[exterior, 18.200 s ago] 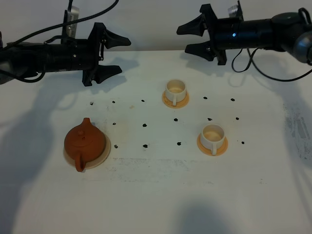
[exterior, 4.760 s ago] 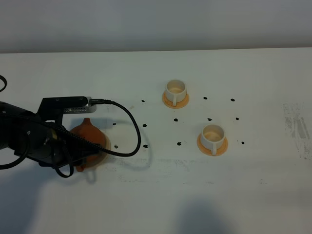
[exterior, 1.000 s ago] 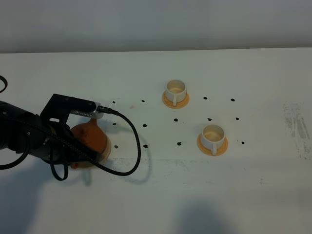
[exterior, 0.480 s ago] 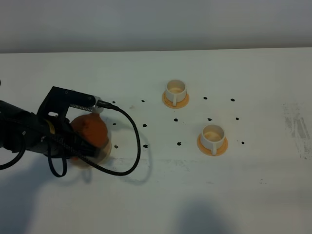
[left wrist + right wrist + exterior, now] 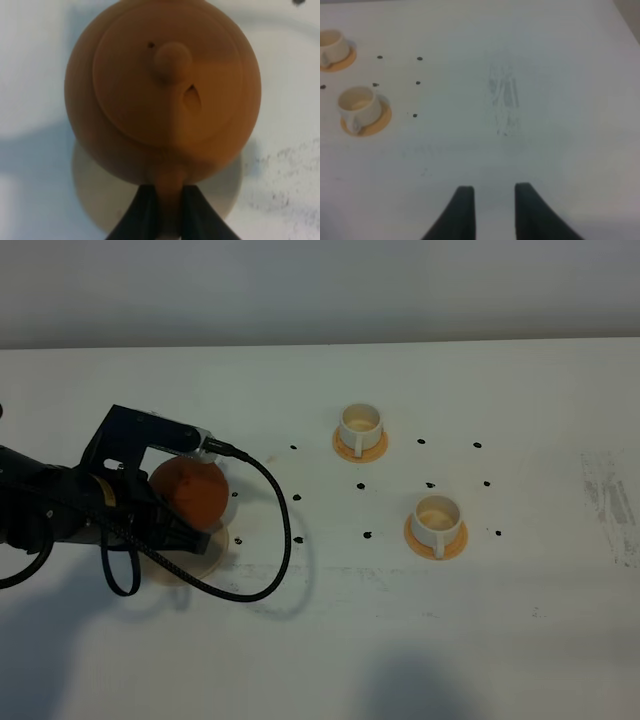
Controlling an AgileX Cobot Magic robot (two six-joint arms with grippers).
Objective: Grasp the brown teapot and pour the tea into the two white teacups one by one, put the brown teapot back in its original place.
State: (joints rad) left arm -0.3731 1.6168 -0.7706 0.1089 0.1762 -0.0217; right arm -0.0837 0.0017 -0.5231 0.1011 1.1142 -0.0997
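Observation:
The brown teapot (image 5: 190,490) (image 5: 162,90) hangs upright a little above its original place, the beige coaster (image 5: 203,558) (image 5: 92,192). My left gripper (image 5: 170,195) is shut on the teapot's loop handle, and in the high view the left arm (image 5: 90,510) covers it. The two white teacups stand on orange saucers, one far (image 5: 360,423) (image 5: 331,44) and one nearer (image 5: 437,517) (image 5: 357,104). No tea shows; the lid hides the pot's inside. My right gripper (image 5: 490,192) hovers open over bare table, well to the right of the cups and outside the high view.
A black cable (image 5: 275,540) loops from the left arm over the table beside the coaster. Small black dots (image 5: 297,497) mark the white table between teapot and cups. A scuffed patch (image 5: 502,97) lies at the right.
Over the last second the left arm has lifted the teapot off the coaster and carried it slightly toward the table's far side. More of the coaster now shows. The cups have not moved.

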